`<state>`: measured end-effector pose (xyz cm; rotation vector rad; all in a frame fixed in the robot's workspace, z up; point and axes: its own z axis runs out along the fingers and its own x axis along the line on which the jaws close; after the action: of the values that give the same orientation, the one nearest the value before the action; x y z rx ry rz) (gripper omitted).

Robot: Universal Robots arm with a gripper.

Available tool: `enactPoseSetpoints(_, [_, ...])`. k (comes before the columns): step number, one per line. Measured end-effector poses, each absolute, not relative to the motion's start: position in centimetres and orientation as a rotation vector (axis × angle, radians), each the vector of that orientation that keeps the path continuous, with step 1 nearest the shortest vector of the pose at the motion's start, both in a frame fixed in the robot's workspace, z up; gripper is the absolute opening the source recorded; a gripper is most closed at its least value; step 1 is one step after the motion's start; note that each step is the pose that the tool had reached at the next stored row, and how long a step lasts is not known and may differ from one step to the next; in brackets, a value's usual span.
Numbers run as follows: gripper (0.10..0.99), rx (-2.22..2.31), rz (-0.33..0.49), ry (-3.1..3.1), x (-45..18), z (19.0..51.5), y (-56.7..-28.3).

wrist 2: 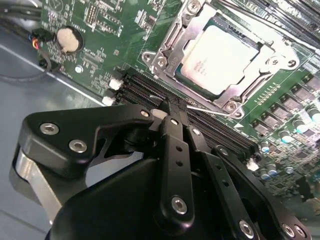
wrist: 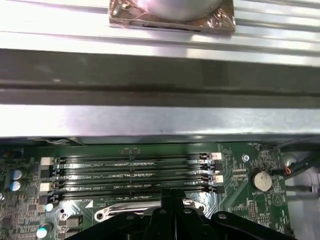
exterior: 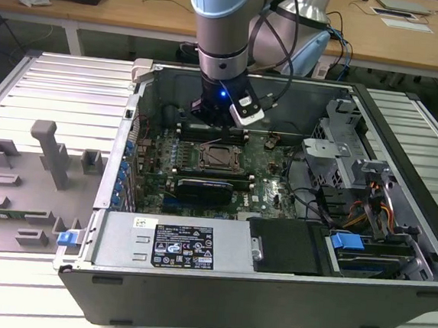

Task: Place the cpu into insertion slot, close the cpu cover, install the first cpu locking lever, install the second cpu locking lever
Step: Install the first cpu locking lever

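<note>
Exterior view: the arm (exterior: 223, 49) reaches down into an open computer case (exterior: 391, 302) that lies on a ribbed metal desk (exterior: 50, 80). Its wrist hangs over the motherboard (exterior: 271, 184), just behind the socket area. The cpu (exterior: 220, 156) sits near the middle of the board, dull silver top upward. A long black expansion card (exterior: 201, 187) lies just in front of it. Grey plastic fixtures (exterior: 48, 149) stand on the desk, right beside the case on the exterior view's left.

Second wrist view: the pincer (wrist 2: 167, 106) has its two fingers drawn together, tips meeting, with nothing seen between them. The tips stand over the memory slots (wrist 2: 142, 90), near one corner of the socket. The cpu is seated flat in the insertion slot (wrist 2: 196, 86). The cpu cover (wrist 2: 165, 50) lies down over it, its window framing the chip. A thin locking lever (wrist 2: 212, 108) runs along the near edge of the cover, starting just beside the fingertips. Whether they touch it cannot be told. A coin cell (wrist 2: 68, 39) sits on the board, well apart.

First wrist view: the four memory slots lie in a row between the case wall (wrist: 150, 120) and the pincer linkage, with the coin cell off to one side
</note>
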<state>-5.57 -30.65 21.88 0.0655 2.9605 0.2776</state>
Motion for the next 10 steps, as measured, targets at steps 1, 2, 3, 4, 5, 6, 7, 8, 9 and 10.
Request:
enactPoseSetpoints(1, [0.106,0.079,0.276,2.959,-5.6,21.8,-30.6])
enactPoseSetpoints(2, [0.106,0.093,0.275,2.958,-5.6,21.7,-30.6])
enactPoseSetpoints(3, [0.106,0.098,0.274,2.958,-5.6,21.6,-30.6])
enactPoseSetpoints(4, [0.106,0.1,0.273,2.957,-5.6,21.5,-30.5])
enactPoseSetpoints(5, [0.106,0.099,0.273,2.954,-5.6,21.5,-30.5])
enactPoseSetpoints(6, [0.106,0.097,0.272,2.945,-5.8,21.4,-30.4])
enactPoseSetpoints(7, [0.106,0.095,0.269,2.933,-5.9,21.3,-30.4])
enactPoseSetpoints(8, [0.106,0.09,0.267,2.9,-6.3,21.2,-30.4])
enactPoseSetpoints(9, [0.106,0.087,0.266,2.884,-6.5,21.1,-30.4])
enactPoseSetpoints(10, [0.106,0.088,0.266,2.877,-6.9,20.9,-30.4])
